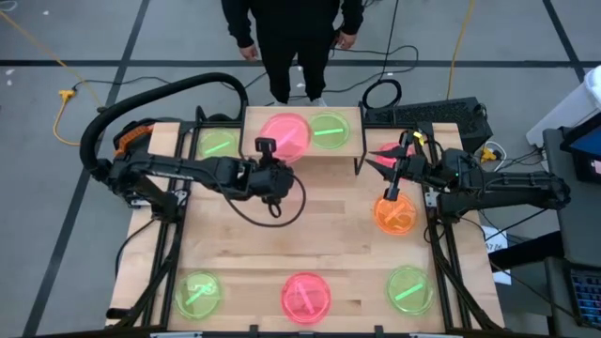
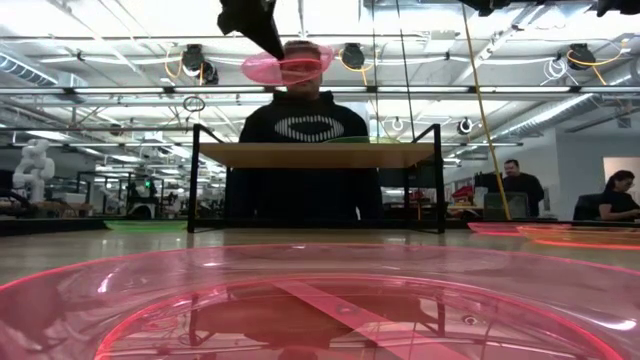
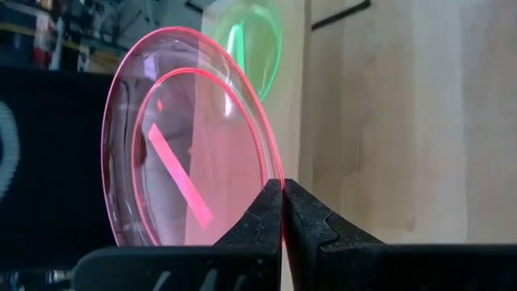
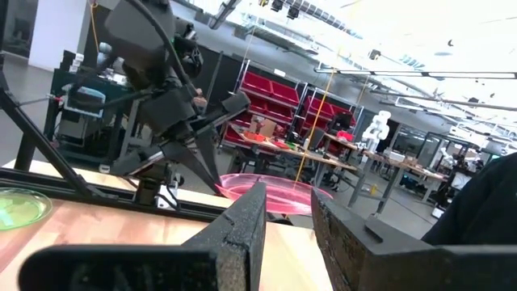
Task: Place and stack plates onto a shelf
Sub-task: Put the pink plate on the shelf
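Pinching the rim of a pink plate [image 3: 190,162], my left fingers [image 3: 258,218] are pressed together with only the thin plastic edge between them. In the left wrist view the plate stands on edge ahead of the fingertips, its bright streak running diagonally across it.

In the high view the held plate sits at upper centre of the frame, over the left part of the shelf [image 1: 302,158]. In the low view it hangs tilted near the top centre, well above the shelf board and apart from it. A green plate [image 1: 329,130] lies flat on the right part of the shelf, just beside the held plate.

My right fingers [image 4: 242,226] stand apart with a clear gap between them. In the high view they are right of centre, just beside the shelf's right end. A second pink plate [image 4: 271,192] lies beneath them; they do not touch it. An orange plate [image 1: 394,214] lies on the table [image 1: 329,235] directly below them in the frame.

Remaining plates on the table, high view:
- green plate at left [image 1: 218,144], left of the shelf;
- green plate at lower left [image 1: 199,293];
- pink plate at lower centre [image 1: 306,296], which fills the low view's foreground;
- green plate at lower right [image 1: 410,288].

A person [image 1: 282,38] in dark clothing stands at the top edge of the frame, behind the shelf.
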Motion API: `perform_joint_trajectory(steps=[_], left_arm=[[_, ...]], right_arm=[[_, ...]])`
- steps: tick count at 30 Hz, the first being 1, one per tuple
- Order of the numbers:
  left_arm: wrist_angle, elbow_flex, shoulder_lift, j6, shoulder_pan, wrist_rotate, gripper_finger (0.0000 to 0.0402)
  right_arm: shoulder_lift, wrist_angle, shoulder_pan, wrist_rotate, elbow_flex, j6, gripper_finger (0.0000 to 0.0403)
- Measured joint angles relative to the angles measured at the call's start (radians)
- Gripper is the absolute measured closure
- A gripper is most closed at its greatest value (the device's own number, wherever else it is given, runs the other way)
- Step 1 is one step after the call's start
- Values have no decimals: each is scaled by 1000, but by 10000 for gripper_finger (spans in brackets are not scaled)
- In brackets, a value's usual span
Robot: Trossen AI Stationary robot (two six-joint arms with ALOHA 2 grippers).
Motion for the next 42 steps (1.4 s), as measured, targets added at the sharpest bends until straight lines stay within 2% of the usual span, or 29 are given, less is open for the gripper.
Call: perform_joint_trajectory(steps=[8, 18, 25, 38, 42], left_arm=[[-154, 0, 0, -164, 97, 39, 402], [-132, 0, 0, -103, 131, 154, 402], [-130, 0, 0, -102, 133, 164, 402], [94, 0, 0, 221, 119, 176, 401], [98, 0, 0, 233, 129, 178, 402]], right_arm=[[0, 0, 0, 0, 0, 0, 316], [0, 0, 0, -1, 0, 8, 316], [0, 0, 0, -1, 0, 20, 316], [0, 0, 0, -1, 0, 16, 316], [0, 0, 0, -1, 0, 16, 316]])
